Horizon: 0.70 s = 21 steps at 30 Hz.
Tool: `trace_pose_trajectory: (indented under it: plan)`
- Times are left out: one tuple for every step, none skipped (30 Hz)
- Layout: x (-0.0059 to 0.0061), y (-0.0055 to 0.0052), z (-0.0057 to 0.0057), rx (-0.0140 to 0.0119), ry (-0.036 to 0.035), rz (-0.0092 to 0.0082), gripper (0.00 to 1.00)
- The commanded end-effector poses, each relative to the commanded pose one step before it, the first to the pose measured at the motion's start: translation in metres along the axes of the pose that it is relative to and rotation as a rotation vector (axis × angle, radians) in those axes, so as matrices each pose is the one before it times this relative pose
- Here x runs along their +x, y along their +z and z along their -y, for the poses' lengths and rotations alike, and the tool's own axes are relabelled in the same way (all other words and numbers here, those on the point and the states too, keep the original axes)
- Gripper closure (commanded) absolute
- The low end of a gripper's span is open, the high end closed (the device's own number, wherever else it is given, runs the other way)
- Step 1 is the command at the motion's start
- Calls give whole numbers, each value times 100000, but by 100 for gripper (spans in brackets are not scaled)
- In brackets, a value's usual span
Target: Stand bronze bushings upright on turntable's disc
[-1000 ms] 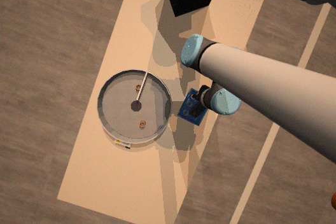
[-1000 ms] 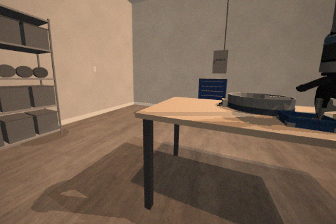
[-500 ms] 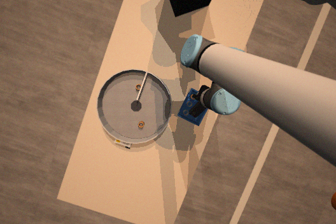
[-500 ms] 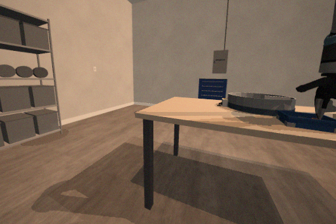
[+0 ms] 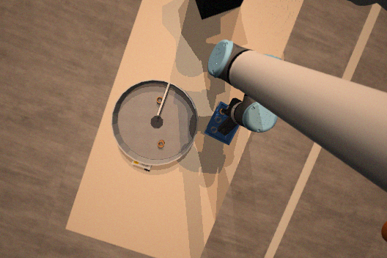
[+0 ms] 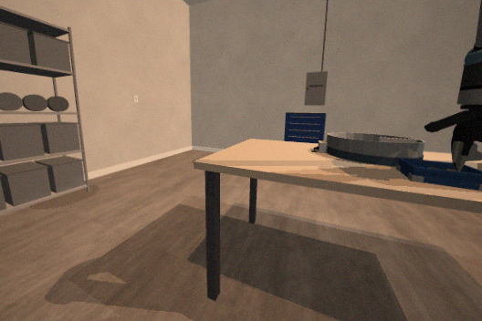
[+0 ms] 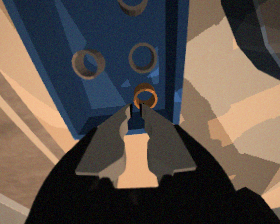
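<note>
My gripper (image 7: pixel 135 104) (image 6: pixel 458 167) is nearly closed, with a narrow gap and nothing held. Its tips are just above the near edge of a bronze bushing (image 7: pixel 144 88) standing in the blue crate (image 5: pixel 220 138) (image 6: pixel 438 179) (image 7: pixel 177 50), near its end wall. Steel bushings (image 7: pixel 79 65) (image 7: pixel 130 57) (image 7: pixel 133 11) stand farther along in the crate. On the turntable's disc (image 5: pixel 137 114) are two bronze bushings: one (image 5: pixel 157 100) beside the pale bar, and one (image 5: pixel 158 144) below the dark hub (image 5: pixel 157 122), seemingly upright. Whether the tips touch the crate's bushing is unclear.
The turntable's raised rim (image 5: pixel 115 114) (image 6: pixel 374 149) surrounds the disc and stands close beside the crate. A pale bar (image 5: pixel 164 99) runs from the hub to the rim. The arm (image 5: pixel 293 96) reaches over the table's right edge.
</note>
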State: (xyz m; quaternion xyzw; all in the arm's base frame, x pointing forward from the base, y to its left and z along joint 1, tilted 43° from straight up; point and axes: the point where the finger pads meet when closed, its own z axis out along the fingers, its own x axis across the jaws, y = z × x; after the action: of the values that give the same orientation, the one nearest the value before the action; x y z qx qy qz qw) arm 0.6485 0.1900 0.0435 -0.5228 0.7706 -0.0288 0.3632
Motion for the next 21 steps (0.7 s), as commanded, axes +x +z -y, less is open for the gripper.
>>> trace_pose_trajectory:
  plan:
    - [-16,-26,10,49,-21,22,94]
    - [0,0,0,0,0,0,94]
    - [0,0,0,0,0,0,94]
    - [0,0,0,0,0,0,94]
    - [0,0,0,0,0,0,94]
    - [0,0,0,0,0,0,94]
    - [0,2,0,0,0,0,94]
    - [0,10,0,0,0,0,94]
    - [0,25,0,0,0,0,94]
    - [0,45,0,0,0,0,94]
    - [0,67,0,0,0,0,94]
    - [0,91,0,0,0,0,94]
    - [0,114,0,0,0,0,94]
    - [0,135,-1,0,0,0,94]
    - [0,154,1,0,0,0,94]
    - [0,0,0,0,0,0,94]
    - [0,0,0,0,0,0,94]
    - [0,169,0,0,0,0,94]
    - [0,179,-1,0,0,0,94]
    - [0,186,1,0,0,0,94]
    - [0,187,0,0,0,0,94]
